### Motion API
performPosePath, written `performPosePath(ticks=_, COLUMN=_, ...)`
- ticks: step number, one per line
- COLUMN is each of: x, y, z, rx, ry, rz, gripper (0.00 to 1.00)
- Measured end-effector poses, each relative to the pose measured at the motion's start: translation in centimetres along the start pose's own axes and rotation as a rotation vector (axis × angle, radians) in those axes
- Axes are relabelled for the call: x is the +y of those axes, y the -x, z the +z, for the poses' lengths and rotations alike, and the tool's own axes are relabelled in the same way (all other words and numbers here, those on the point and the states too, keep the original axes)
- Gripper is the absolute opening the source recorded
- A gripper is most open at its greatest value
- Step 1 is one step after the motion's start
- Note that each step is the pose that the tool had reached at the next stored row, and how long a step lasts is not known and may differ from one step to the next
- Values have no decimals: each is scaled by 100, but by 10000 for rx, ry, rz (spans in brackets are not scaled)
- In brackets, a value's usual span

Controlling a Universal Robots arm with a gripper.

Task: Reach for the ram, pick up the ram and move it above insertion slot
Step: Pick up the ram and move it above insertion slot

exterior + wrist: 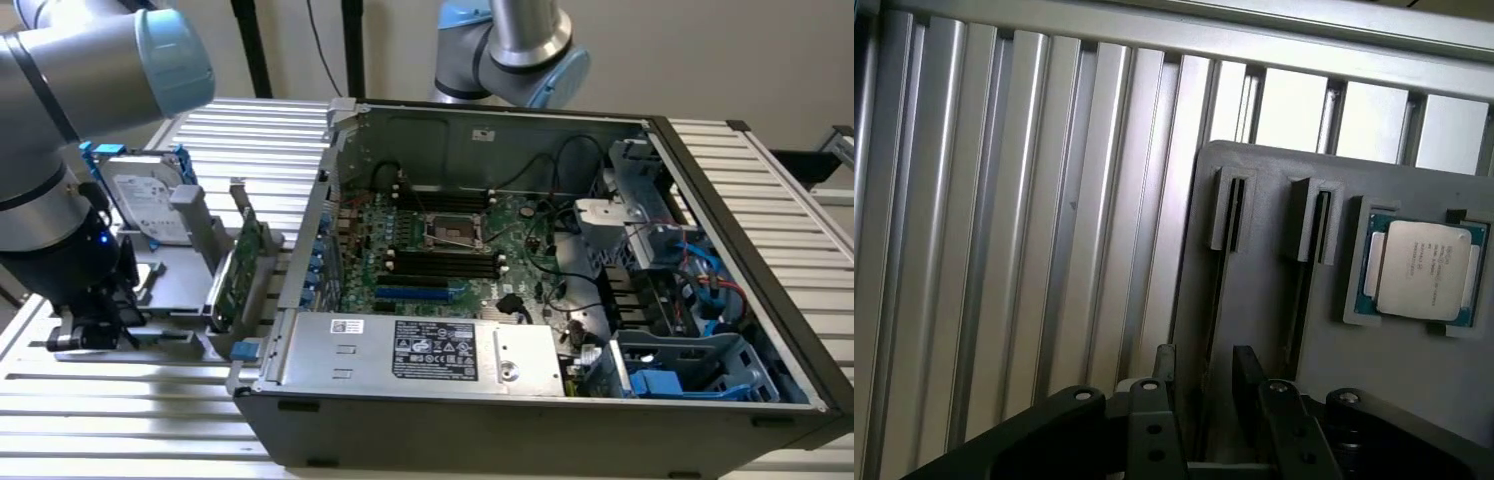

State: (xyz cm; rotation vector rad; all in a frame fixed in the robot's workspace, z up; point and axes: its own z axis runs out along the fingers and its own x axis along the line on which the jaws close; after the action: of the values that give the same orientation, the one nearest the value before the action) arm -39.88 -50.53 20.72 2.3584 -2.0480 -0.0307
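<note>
1. The gripper (1204,357) is part open and holds nothing; its fingers (1165,365) straddle one slot of the grey holder (1264,300).
2. The ram (1216,300) shows as a thin dark edge standing in that slot, between the fingers.
3. A processor chip (1419,268) lies in the holder's pocket.
4. In the exterior view, the hard drive (140,205) stands at 1 o'clock from the gripper, and the open computer case (534,425) lies at 3 o'clock.

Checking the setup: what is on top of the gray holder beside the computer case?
A silver hard drive stands upright, a green card stands on edge, and a processor chip lies in a recess. The arm hides part of the holder.
</note>
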Motion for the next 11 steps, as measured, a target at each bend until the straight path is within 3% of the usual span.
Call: performPosePath(ticks=11, x=-2, y=0, z=37, rx=-4, ry=2, rz=157, gripper=36)
